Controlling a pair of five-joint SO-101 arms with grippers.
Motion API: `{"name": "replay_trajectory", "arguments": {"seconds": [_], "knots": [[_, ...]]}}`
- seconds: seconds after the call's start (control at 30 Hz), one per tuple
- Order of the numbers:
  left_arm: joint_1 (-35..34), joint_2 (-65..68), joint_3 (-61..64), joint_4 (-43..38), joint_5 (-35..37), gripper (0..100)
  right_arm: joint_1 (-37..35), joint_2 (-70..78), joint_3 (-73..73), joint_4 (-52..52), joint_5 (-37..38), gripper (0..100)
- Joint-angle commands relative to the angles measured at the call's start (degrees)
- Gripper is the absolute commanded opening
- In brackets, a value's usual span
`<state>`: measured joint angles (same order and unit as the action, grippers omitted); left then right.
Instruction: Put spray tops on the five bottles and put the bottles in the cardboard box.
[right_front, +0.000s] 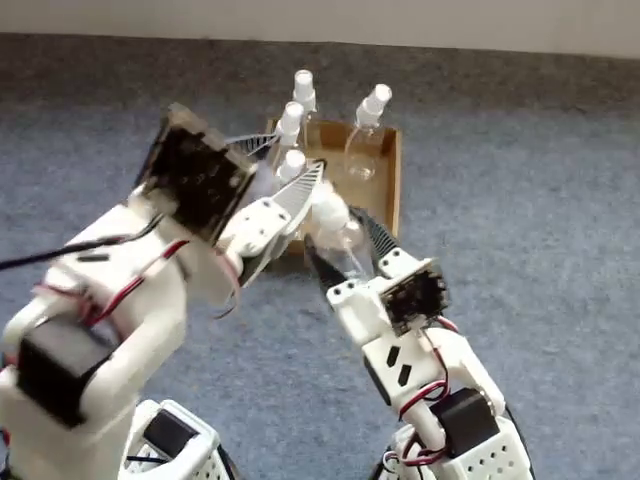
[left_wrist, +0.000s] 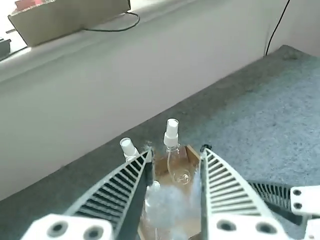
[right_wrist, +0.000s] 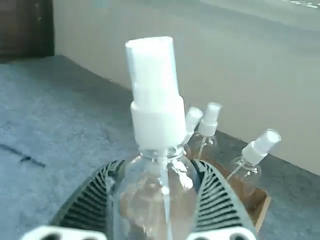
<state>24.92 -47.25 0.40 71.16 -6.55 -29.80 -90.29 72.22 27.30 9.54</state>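
Open grey carpet (right_front: 520, 220) lies wide on both sides of the cardboard box (right_front: 391, 180), which holds four bottles with spray tops (right_front: 374, 105). At the box's near wall the right gripper (right_front: 347, 250) is closed around the belly of an upright clear bottle (right_wrist: 155, 195), whose spray top (right_wrist: 156, 100) rises above the fingertips. The left gripper (right_front: 305, 200) has its fingers apart to the left of that top; whether they touch it cannot be told.
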Motion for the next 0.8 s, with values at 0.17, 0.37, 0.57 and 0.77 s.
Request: {"name": "replay_trajectory", "arguments": {"seconds": [0.17, 0.37, 0.57, 0.77], "knots": [[-3.0, -14.7, 8.3, 5.6, -2.6, 15, 6.6, 9.3, -7.7, -6.2, -3.4, 0.4], [-8.1, -20.5, 35.1, -1.9, -3.3, 15, 6.8, 28.4, -22.6, -6.2, -6.9, 0.4], [-7.9, -27.6, 53.6, -16.0, -3.2, 23, 6.7, 38.5, -33.3, -3.5, -7.4, 0.4], [-2.5, -31.6, 59.9, -20.4, -3.0, 32, 6.5, 37.8, -35.7, 4.7, -7.6, 0.4]]}}
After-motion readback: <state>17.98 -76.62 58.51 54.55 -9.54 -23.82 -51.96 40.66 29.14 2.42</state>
